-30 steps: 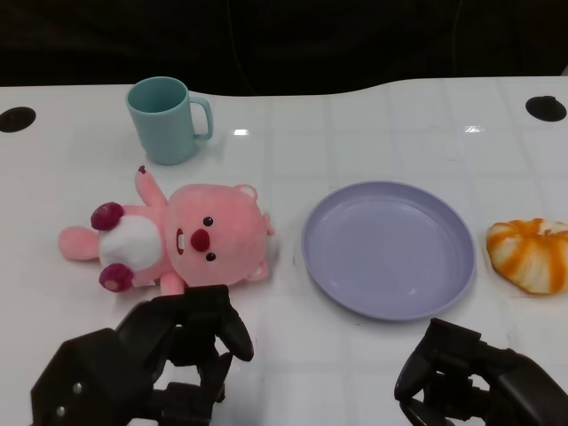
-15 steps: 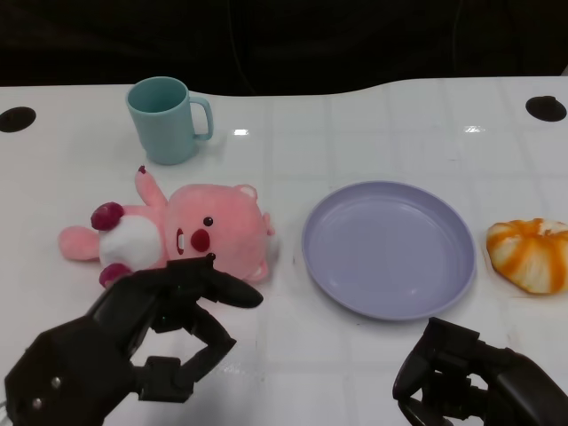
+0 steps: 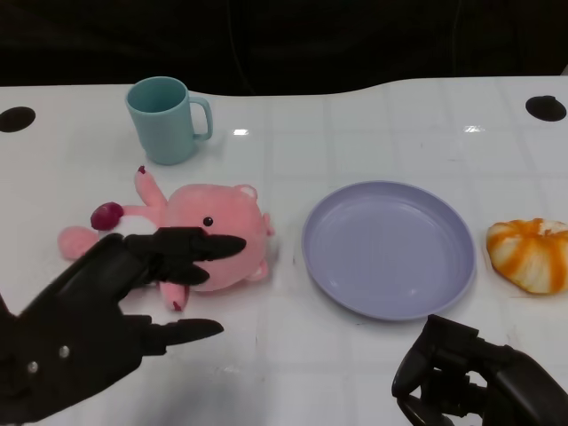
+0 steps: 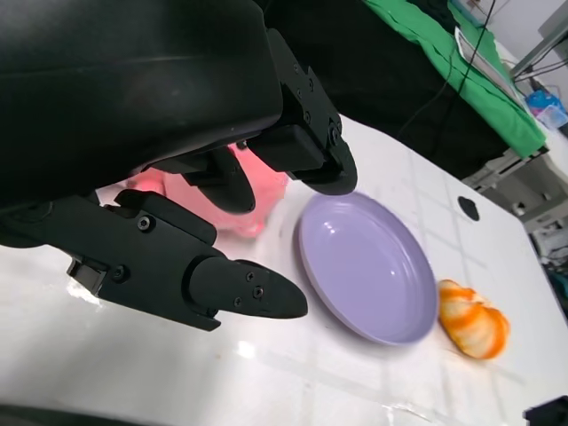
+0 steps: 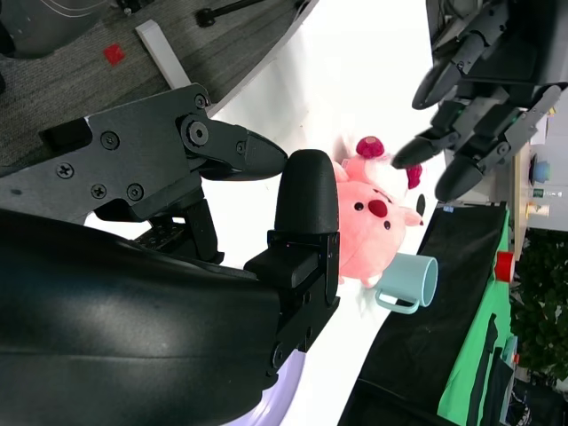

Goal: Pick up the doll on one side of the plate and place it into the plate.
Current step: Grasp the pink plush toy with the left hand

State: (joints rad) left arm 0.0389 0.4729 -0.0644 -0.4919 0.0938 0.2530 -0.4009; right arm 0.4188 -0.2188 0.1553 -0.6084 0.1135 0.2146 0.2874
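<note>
A pink plush doll with a white belly lies on its back left of the lilac plate. My left hand hovers over the doll's near side, fingers spread and holding nothing, covering its belly and legs. In the left wrist view the doll shows pink between my fingers, with the plate beyond. My right hand hovers above the table at the near right, fingers curled in with nothing in them. The right wrist view shows the doll below my left hand.
A teal mug stands behind the doll, near the table's far edge. An orange-and-white striped plush lies right of the plate. Two dark holes mark the table's far corners.
My left hand has risen and moved forward over the doll, its fingers spreading wider. The doll, plate and right hand have not moved.
</note>
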